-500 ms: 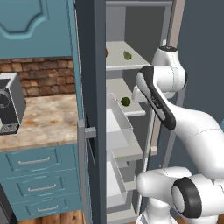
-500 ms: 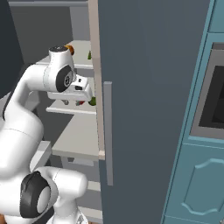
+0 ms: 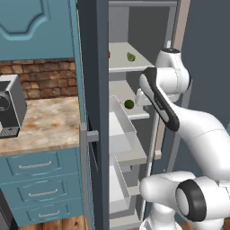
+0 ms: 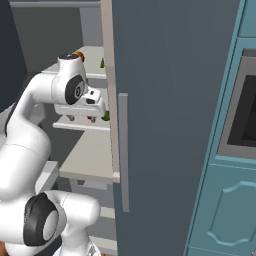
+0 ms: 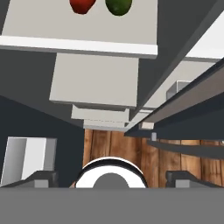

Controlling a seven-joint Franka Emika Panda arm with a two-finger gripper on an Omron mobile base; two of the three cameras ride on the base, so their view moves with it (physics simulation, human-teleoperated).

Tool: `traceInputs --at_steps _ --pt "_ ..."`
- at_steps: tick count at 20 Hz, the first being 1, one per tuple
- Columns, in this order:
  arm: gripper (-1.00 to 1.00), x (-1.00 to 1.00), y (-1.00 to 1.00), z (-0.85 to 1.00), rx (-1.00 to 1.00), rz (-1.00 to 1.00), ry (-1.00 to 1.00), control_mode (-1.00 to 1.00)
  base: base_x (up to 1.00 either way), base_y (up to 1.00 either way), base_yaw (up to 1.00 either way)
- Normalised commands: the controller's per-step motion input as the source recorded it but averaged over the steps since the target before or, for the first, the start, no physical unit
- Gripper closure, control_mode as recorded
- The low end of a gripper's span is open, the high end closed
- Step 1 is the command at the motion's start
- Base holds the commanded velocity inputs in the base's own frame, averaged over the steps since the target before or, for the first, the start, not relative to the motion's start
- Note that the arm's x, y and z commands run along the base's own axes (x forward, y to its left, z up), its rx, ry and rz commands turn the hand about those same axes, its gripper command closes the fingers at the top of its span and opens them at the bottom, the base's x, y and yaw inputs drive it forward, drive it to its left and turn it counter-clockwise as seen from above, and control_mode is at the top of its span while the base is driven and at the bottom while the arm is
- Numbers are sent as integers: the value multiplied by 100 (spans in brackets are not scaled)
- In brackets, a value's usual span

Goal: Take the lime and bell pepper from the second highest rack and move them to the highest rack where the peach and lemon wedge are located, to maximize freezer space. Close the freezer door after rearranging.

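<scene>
The gripper stands wide open and empty, its two finger tips well apart at the bottom of the hand view. It hangs in front of the second rack, outside that shelf's front edge, looking down past the lower shelves to the floor.

On the second rack the pepper and the lime lie side by side, near each other but apart, set back from the front edge. Neither is touched by the hand. From the left base view the lime sits on that same shelf, just beside the arm's wrist.

Above the second rack, the top rack carries the wedge; the peach peeks out there behind the arm's upper joint.

The door stands open beside the second rack.

By my reading nothing is done yet: both fruits must be lifted one shelf up, then the door shut. The first grasp is the step in hand.
</scene>
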Motion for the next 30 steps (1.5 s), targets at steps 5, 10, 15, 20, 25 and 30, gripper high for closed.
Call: traceInputs --at_steps 5,10,15,20,25,30 --pt "-100 28 1 -12 0 0 0 -100 0 0 0" --pt "-100 25 3 -16 0 1 0 -100 0 0 0" --pt "-100 -35 0 -2 0 17 -22 -100 0 0 0" --pt "-100 -26 0 0 0 13 -8 100 -5 0 4" --pt "-100 0 0 0 0 0 0 100 -27 -4 23" --pt "-100 0 0 0 0 0 0 100 -32 -33 22"
